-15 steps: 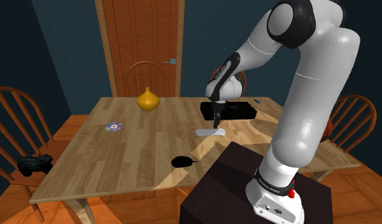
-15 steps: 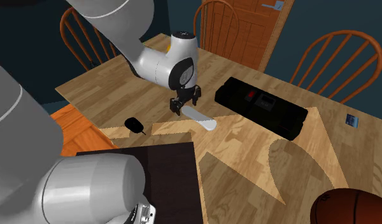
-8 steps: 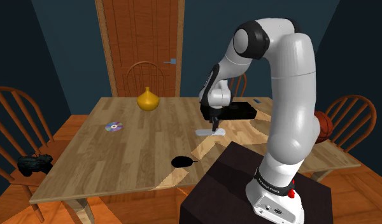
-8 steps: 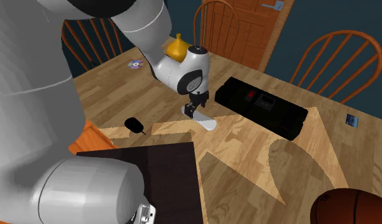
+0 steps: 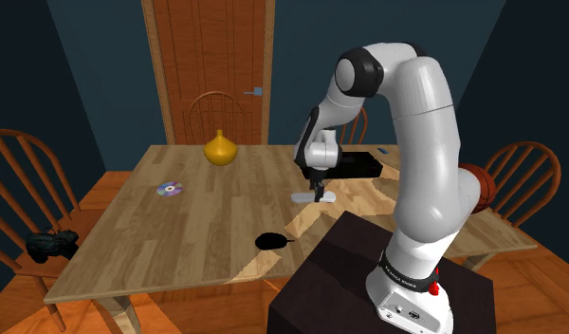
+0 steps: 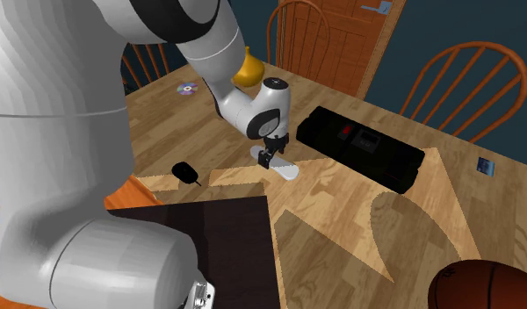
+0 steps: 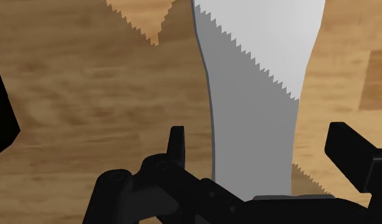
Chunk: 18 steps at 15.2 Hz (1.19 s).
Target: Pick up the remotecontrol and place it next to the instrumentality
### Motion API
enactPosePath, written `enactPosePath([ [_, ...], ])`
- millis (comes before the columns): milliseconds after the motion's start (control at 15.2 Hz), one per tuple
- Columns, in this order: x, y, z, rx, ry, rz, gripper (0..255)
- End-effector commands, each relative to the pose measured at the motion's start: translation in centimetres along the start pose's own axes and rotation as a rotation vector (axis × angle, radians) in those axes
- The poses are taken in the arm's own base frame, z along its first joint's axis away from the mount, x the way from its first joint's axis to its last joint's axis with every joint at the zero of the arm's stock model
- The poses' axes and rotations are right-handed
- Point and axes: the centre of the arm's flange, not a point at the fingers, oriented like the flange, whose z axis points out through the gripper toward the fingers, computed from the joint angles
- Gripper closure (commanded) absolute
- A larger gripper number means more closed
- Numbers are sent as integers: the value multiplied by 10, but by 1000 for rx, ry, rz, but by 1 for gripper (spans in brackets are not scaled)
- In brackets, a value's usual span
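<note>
Shoulder view: long black box (image 5: 363, 168) close behind hand (image 5: 319, 194), centre frame. Counter (image 5: 178, 228) open toward lower left, except small black object (image 5: 270, 240).

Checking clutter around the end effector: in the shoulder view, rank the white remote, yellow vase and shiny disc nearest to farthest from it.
1. White flat remote, directly under the end effector.
2. Yellow gourd-shaped vase, toward the wooden door.
3. Shiny round disc, farthest to the view's left.
</note>
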Motion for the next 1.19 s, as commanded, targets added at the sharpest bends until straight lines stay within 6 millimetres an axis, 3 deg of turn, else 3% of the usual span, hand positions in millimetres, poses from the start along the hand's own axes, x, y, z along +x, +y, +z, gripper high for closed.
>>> enactPosePath([
  [0,0,0,8,0,0,0,0],
  [462,0,0,8,0,0,0,0],
  [528,0,0,8,0,0,0,255],
  [1122,0,0,8,0,0,0,255],
])
